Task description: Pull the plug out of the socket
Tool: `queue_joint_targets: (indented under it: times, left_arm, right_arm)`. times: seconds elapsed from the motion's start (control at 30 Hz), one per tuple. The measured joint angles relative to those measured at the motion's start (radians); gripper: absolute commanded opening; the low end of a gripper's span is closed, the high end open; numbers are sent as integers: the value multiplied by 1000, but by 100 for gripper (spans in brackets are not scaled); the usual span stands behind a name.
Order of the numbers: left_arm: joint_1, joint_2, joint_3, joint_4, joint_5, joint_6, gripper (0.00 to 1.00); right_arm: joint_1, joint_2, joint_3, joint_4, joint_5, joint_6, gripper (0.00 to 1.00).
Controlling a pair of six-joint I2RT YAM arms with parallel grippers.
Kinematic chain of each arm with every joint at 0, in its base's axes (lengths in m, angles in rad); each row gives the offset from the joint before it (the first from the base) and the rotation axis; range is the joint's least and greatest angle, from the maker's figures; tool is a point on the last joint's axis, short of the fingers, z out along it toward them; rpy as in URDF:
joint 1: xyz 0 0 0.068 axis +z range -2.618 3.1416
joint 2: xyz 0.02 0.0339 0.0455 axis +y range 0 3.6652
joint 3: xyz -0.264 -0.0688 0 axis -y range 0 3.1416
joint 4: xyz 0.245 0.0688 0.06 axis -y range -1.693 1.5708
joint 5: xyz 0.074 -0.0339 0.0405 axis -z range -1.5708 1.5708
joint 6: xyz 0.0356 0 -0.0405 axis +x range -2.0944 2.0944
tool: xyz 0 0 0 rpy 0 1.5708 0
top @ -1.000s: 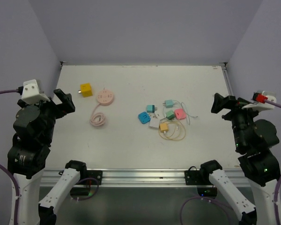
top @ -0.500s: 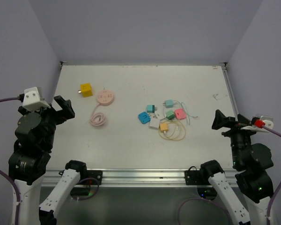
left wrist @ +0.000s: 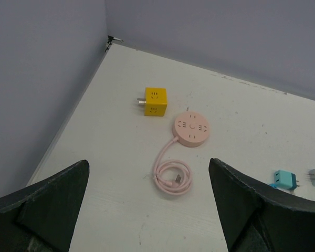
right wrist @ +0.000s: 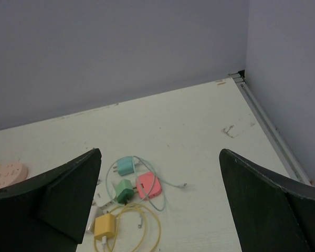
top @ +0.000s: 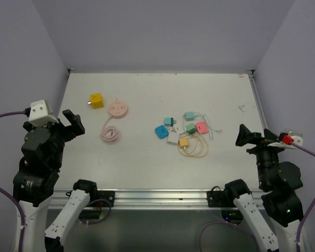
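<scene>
Left hand (top: pixel 73 122) and right hand (top: pixel 244 136) hover at the tabletop's (top: pixel 147 163) sides, fingers wide apart, empty. The yellow cube (top: pixel 96 100) sits at 10 o'clock, just beside the pink socket (top: pixel 117 108) with its coiled cord (top: pixel 110 134). Chargers (top: pixel 184 134) cluster just 3 o'clock of centre.

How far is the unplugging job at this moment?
Done: cannot tell; the pink round socket has nothing plugged in, the yellow cube lies apart with a pale stub on its side. In hand: nothing, left hand and right hand open. Left: perhaps pulling that stub.
</scene>
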Motion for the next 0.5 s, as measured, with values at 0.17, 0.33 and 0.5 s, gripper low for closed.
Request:
queue_joint_targets:
  times: [0.17, 0.33, 0.5]
  left_arm:
    - [0, -6, -16, 0, -6, 0, 99]
    - [0, -6, -31, 2, -7, 0, 99]
    - [0, -14, -58, 1, -6, 0, 99]
  right_arm:
    - [0, 0, -6, 6, -1, 0, 99]
    - [0, 0, -10, 11, -5, 0, 99]
    - [0, 0, -21, 18, -28, 1, 99]
